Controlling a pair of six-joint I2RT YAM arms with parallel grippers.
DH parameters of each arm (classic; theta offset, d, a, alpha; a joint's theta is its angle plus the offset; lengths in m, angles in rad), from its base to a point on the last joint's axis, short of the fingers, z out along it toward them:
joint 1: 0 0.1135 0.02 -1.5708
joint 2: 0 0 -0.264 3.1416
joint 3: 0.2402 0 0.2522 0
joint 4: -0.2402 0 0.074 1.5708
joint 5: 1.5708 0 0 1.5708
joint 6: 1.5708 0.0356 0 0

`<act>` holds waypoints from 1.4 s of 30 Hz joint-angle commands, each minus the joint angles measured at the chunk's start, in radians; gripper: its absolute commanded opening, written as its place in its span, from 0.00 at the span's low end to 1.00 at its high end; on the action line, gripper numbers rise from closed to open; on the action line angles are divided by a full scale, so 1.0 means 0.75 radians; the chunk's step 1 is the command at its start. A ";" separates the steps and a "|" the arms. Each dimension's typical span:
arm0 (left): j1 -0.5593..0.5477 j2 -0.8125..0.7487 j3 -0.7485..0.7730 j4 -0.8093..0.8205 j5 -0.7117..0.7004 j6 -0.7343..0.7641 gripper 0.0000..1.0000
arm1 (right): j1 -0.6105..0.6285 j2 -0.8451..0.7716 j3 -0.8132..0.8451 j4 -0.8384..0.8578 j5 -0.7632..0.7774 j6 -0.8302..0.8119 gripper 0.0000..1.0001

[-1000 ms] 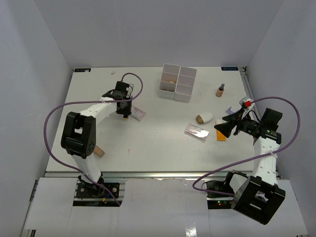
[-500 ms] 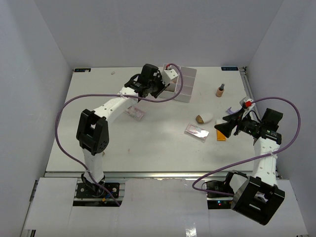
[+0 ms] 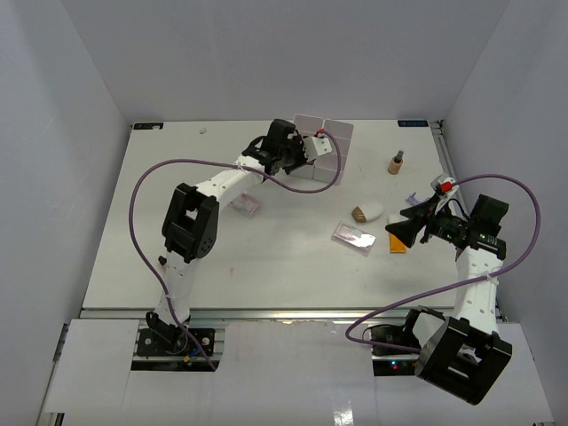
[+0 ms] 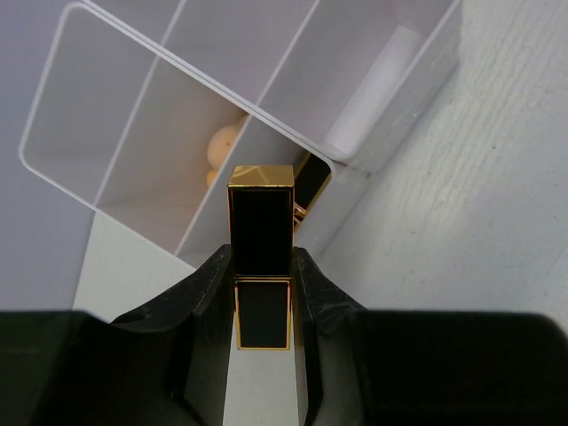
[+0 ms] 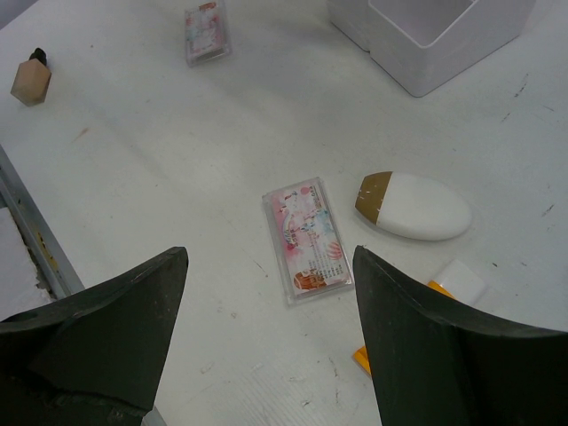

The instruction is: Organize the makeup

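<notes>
Black-gold lipstick was pinched between the fingers of the left tool, its gold end at the rim of the white box; one compartment held a beige egg sponge. The right tool gaped wide and empty above a pink packet and a white-gold piece on the worktop.

The left claw reaches the white box, while the right claw hovers beside the orange tube.

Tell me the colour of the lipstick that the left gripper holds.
The lipstick is black with gold trim; the left wrist view shows it best.
</notes>
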 commanded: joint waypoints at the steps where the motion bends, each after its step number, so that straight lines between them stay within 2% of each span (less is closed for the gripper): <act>1: 0.005 -0.025 0.032 0.199 0.044 0.100 0.11 | -0.005 -0.006 -0.010 -0.009 -0.044 -0.017 0.82; 11: 0.005 0.017 -0.031 0.356 0.043 0.204 0.13 | -0.005 0.004 -0.012 -0.009 -0.043 -0.018 0.82; 28: 0.005 0.028 -0.113 0.373 0.066 0.208 0.15 | -0.011 0.006 -0.008 -0.009 -0.035 -0.018 0.82; 32: 0.005 0.043 -0.126 0.410 0.052 0.205 0.18 | -0.013 0.008 -0.010 -0.009 -0.035 -0.018 0.81; 38: 0.005 0.061 -0.119 0.437 0.051 0.186 0.34 | -0.017 0.006 -0.010 -0.007 -0.037 -0.018 0.82; 42: 0.005 0.063 -0.120 0.447 0.035 0.195 0.37 | -0.019 0.008 -0.010 -0.009 -0.037 -0.018 0.82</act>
